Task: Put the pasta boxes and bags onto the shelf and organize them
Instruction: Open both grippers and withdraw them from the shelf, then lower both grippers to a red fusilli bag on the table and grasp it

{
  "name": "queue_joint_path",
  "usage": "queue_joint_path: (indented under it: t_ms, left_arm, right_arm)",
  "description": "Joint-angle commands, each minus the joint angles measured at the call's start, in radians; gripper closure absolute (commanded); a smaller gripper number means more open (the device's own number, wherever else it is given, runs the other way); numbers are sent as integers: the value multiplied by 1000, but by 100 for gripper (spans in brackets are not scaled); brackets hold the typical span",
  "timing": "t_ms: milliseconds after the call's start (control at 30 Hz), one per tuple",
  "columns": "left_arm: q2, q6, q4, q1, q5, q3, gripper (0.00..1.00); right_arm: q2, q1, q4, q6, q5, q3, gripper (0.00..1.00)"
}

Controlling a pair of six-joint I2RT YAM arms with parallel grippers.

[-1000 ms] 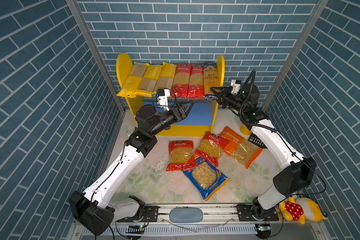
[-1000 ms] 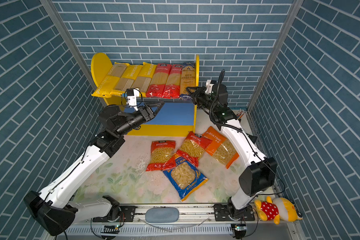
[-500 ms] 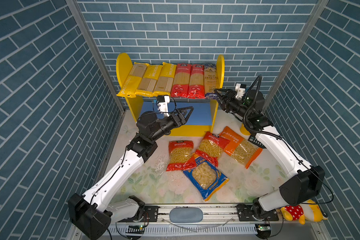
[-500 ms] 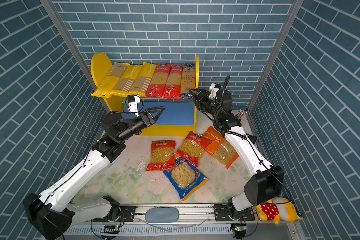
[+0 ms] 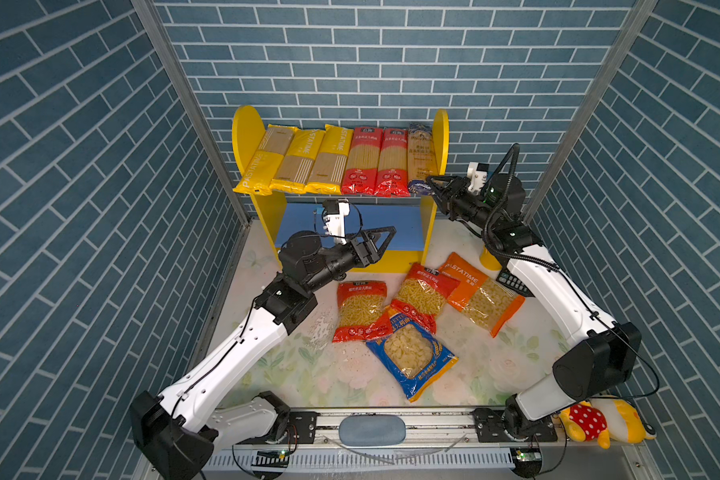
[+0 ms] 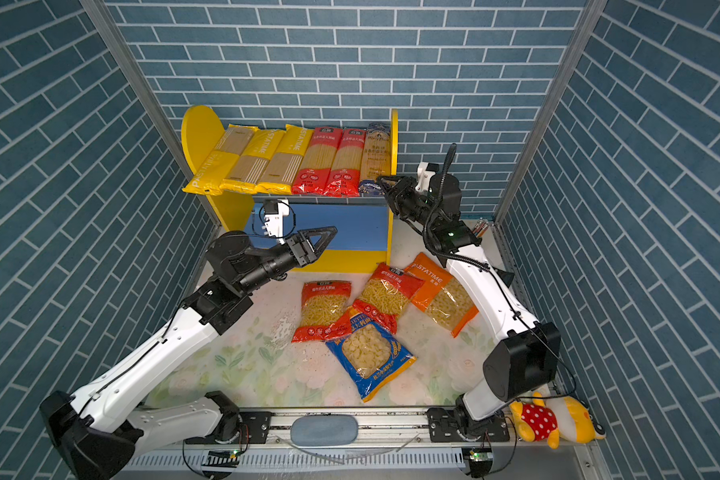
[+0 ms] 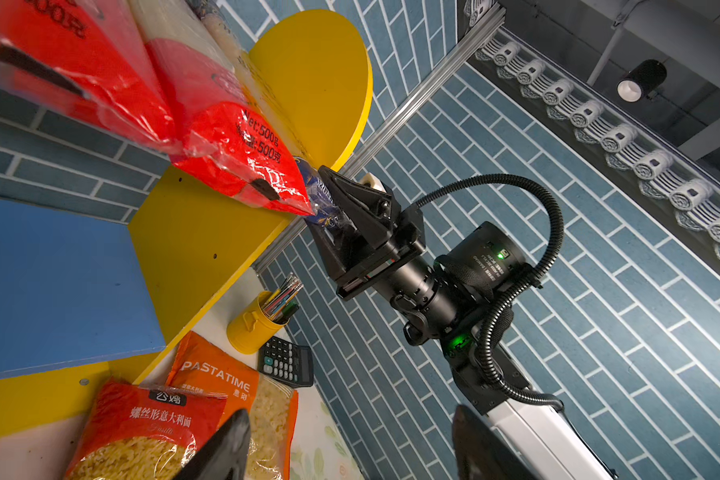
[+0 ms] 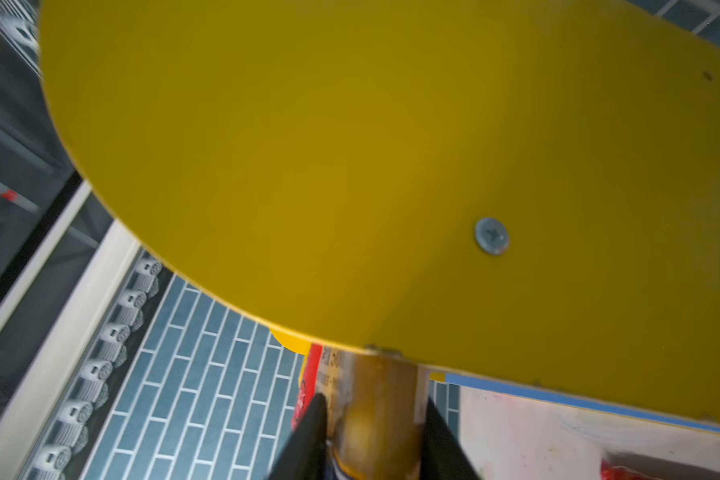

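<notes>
Pasta packs (image 5: 341, 160): in both top views we count six long ones flat on shelf (image 5: 441, 137) upper board, four windowed bags (image 5: 416, 307) unshelved on worktop (image 5: 292, 374). Left end effector (image 5: 385, 237) released, empty.
Left wrist: right end effector (image 7: 323, 201) straddles dark-blue pack (image 7: 316, 187), shelf's right end; grip we cannot tell. Glossy crinkled film.
Right wrist: smooth painted side panel (image 8: 391, 166).

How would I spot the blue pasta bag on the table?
Find the yellow shelf at the back wall; four bags lie on the flowered table before it. The blue bag lies farthest from the shelf, overlapping a red bag. Its neighbours are red or orange.
</notes>
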Motion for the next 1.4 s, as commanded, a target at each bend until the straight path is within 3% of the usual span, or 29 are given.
queue_joint_path:
  t_ms: [0,167,333,533,767,967,1133,1367]
  left_arm:
    - [-51,94,-70,-2,-10,-23,23]
    - [-78,145,-132,-9,-12,-55,22]
    - [-101,238,-192,-61,-82,-53,22]
    - [-136,286,-252,-125,-194,-118,21]
    - [-210,235,-436,-131,-304,-234,21]
    - [-266,143,-496,-126,-377,-384,18]
    - [-270,71,-463,-43,-303,-486,15]
    - [-155,-20,-336,206,-84,-628,16]
  right_arm:
    - [-73,9,34,-55,-36,-34,52]
    - [-204,16,-34,-129,-44,-147,47]
    - [-302,17,-115,-206,-53,-206,46]
    - [-416,33,-87,-207,-47,-445,47]
    - [-385,124,-42,-234,-34,-563,49]
    - [-393,217,-73,-289,72,-700,49]
    - [-299,281,-37,-260,94,-784,49]
    - [-95,407,73,-228,141,-782,44]
